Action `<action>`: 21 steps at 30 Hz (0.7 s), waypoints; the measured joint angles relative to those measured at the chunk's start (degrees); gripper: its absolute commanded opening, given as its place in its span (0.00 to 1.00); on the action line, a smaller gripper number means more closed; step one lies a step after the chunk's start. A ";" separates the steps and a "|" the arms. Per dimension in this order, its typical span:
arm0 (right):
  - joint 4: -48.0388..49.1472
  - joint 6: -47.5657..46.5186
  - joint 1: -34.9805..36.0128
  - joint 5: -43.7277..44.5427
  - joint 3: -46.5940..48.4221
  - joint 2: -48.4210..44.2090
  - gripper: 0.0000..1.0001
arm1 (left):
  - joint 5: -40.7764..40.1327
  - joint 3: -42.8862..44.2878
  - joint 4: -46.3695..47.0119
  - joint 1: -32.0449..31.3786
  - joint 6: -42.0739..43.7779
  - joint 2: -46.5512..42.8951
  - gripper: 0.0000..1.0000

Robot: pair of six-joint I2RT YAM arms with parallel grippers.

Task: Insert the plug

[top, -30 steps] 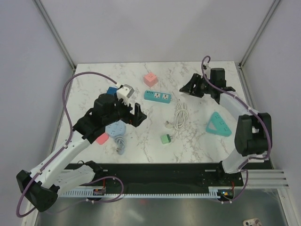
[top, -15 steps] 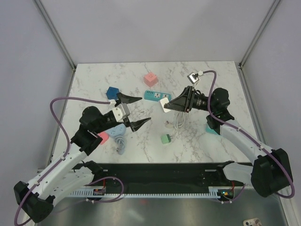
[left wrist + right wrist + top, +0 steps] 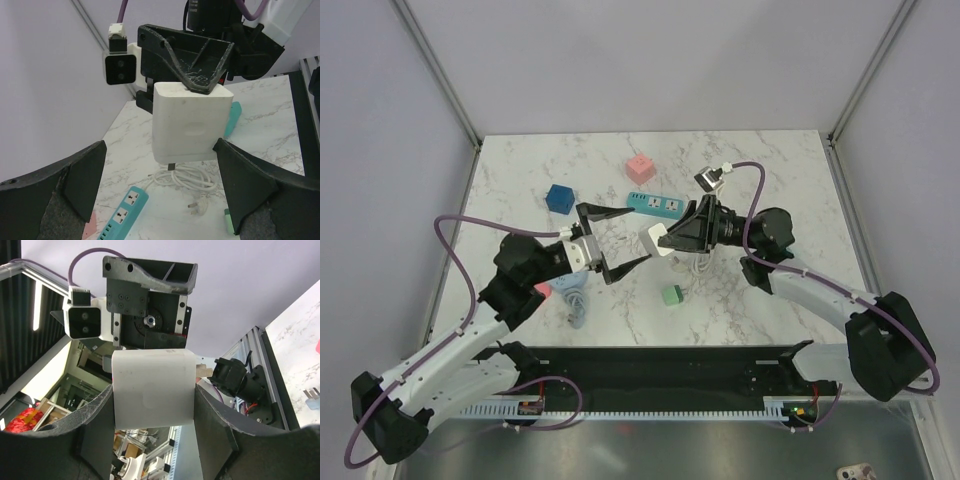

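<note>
Closest to me, a small green cube (image 3: 671, 295) sits on the marble table (image 3: 520, 180). Above it the two arms face each other over the middle of the table. The left gripper (image 3: 636, 235) has its fingers spread wide, with nothing between them. Just in front of it, lifted off the table, the right gripper (image 3: 670, 238) pinches the white plug block (image 3: 191, 122) between its fingers. A coiled white cable (image 3: 182, 177) lies below. Beyond that is the teal power strip (image 3: 653, 205), then a blue cube (image 3: 558, 197) and a pink cube (image 3: 640, 168).
</note>
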 measured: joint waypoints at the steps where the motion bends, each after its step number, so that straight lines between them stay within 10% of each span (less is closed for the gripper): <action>1: 1.01 0.70 0.24 0.28 -0.09 0.61 0.08 | -0.02 -0.44 0.26 -0.28 0.13 -0.28 0.98; 15: 7.26 4.35 3.72 4.15 -0.15 4.74 0.08 | -1.33 -3.02 2.91 -3.37 1.44 -0.04 0.91; 17: 7.56 4.33 3.96 4.55 -0.15 5.01 0.09 | -1.79 -3.06 3.54 -3.80 1.62 0.22 0.82; 21: 7.82 4.37 4.26 5.79 -0.61 5.33 0.27 | -2.21 -3.23 4.04 -4.39 2.08 0.26 0.28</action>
